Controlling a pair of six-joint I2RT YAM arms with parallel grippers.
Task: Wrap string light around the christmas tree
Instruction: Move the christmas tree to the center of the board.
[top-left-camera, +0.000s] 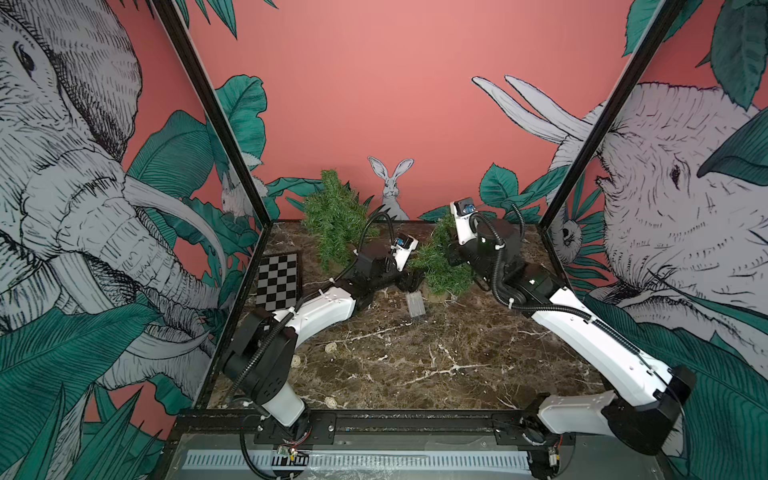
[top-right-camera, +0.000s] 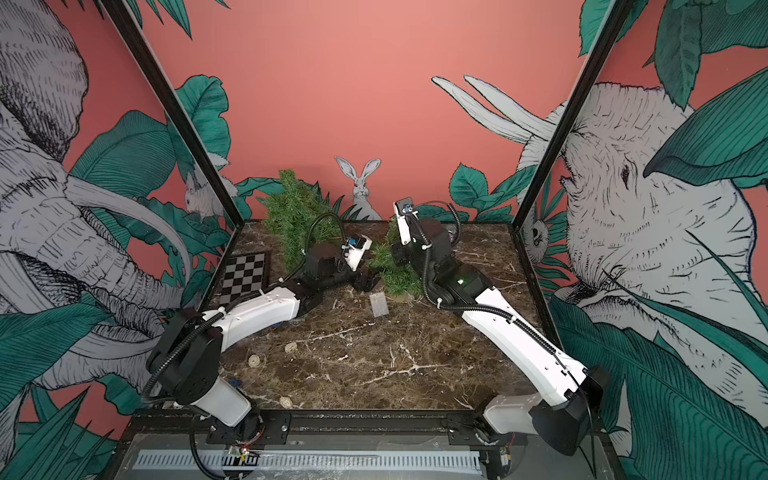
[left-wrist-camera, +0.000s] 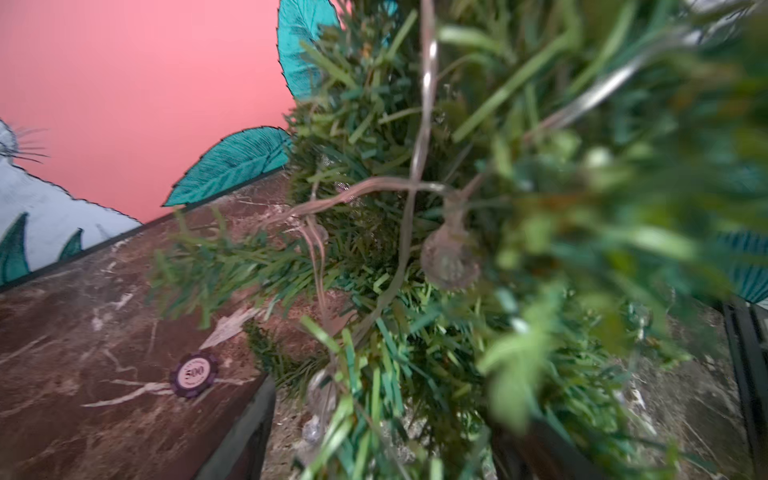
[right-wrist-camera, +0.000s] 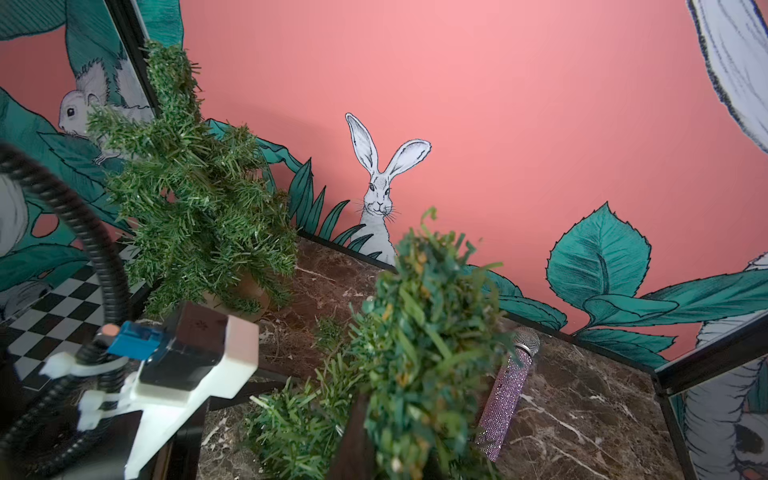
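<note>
The small christmas tree (top-left-camera: 440, 266) sits on the marble table (top-left-camera: 415, 365) between both arms, with the string light (left-wrist-camera: 415, 166) draped through its needles. The left gripper (top-left-camera: 409, 281) gapes wide around low branches. The right gripper (top-left-camera: 452, 258) is closed, apparently on an upper branch.

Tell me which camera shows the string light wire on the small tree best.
The left wrist view: the wire and a bulb lie close-up across the small tree branches. Both top views show that tree, but no wire is discernible. The right wrist view shows only foliage, no wire.
</note>
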